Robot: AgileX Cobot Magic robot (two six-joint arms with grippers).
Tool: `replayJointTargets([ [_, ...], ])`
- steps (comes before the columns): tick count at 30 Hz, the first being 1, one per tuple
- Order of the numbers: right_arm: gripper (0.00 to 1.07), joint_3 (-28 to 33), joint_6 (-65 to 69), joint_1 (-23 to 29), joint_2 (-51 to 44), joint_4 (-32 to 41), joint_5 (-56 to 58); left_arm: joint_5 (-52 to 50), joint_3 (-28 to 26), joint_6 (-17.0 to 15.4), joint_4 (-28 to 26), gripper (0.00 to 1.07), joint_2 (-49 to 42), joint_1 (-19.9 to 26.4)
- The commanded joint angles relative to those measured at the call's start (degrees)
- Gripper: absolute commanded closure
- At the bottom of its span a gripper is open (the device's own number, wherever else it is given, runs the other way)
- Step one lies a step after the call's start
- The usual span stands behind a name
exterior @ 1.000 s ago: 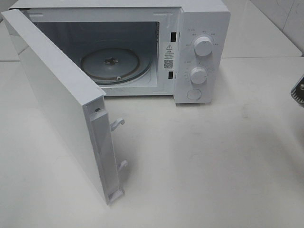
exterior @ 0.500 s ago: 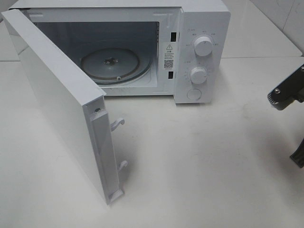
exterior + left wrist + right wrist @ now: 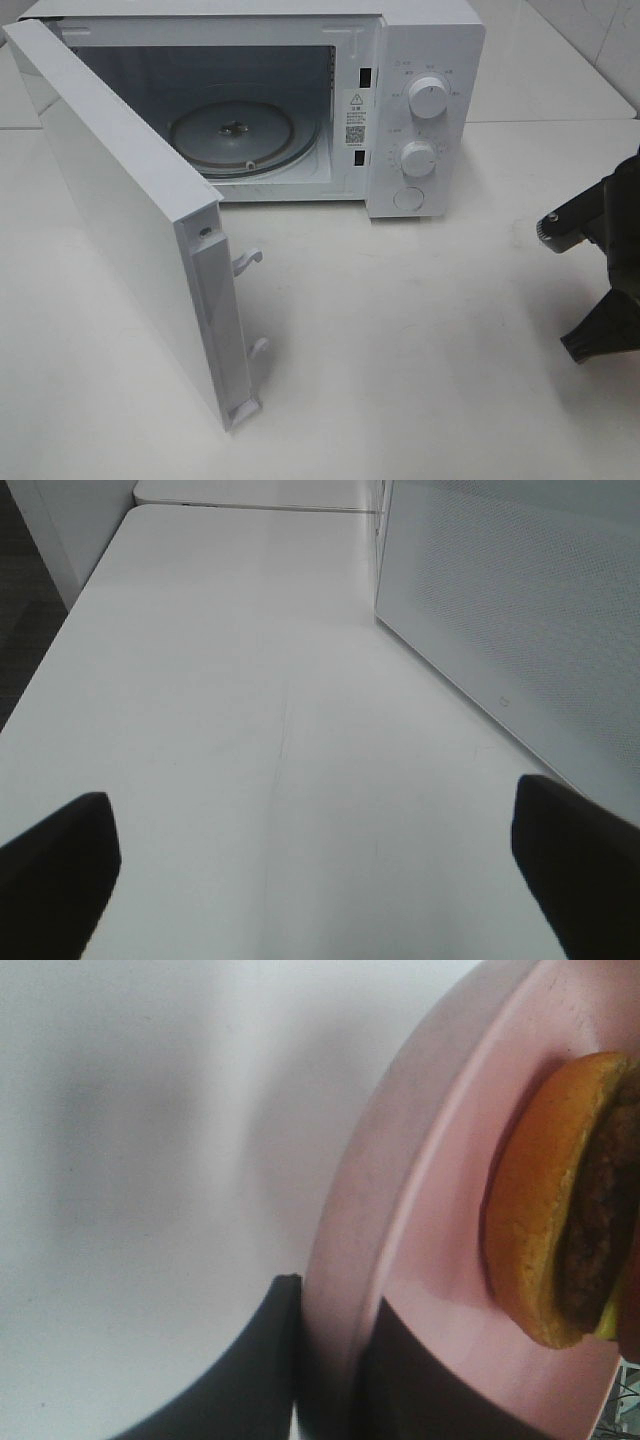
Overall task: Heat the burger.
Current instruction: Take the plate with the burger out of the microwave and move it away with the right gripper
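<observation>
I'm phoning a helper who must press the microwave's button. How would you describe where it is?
Find the white microwave with its door swung open. On the control panel right of the cavity, two round knobs sit one above the other; the button is directly under the lower knob. It is flat and flush, unlike the raised knobs.

Glossy white microwave [image 3: 425,60], glass turntable [image 3: 240,135]

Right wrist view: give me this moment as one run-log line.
right gripper: shut on pink plate rim | burger: on plate | microwave: door open, turntable bare | left gripper: open, idle
</observation>
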Motion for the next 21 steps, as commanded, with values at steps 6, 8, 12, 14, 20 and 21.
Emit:
replayJointTargets([
  [6,1.02,-0.46,4.30,-0.34,5.73,-4.18,1.60,-0.80,0.00,0.00,-0.06,0.07,-0.29,0.11],
  [8,1.02,-0.46,7.73,-0.34,7.85,-5.56,1.60,-0.80,0.00,0.00,-0.06,0.07,-0.29,0.11],
  [12,1.01,-0.46,10.37,-0.34,10.03,-6.53,1.38,-0.80,0.00,0.00,-0.06,0.07,-0.29,0.11],
  [14,1.01,-0.46,11.17,-0.34,11.86,-6.88,0.06,-0.80,0.00,0.00,-0.06,0.07,-0.29,0.11],
  [20,1.00,-0.46,13.24,-0.34,14.84,-7.10,-1.66,-0.80,0.00,0.00,-0.06,0.07,-0.29,0.11],
  [21,0.99,-0.46,14.78,-0.34,15.99,-7.96,-1.66,-0.80,0.00,0.00,-0.06,0.07,-0.29,0.11],
])
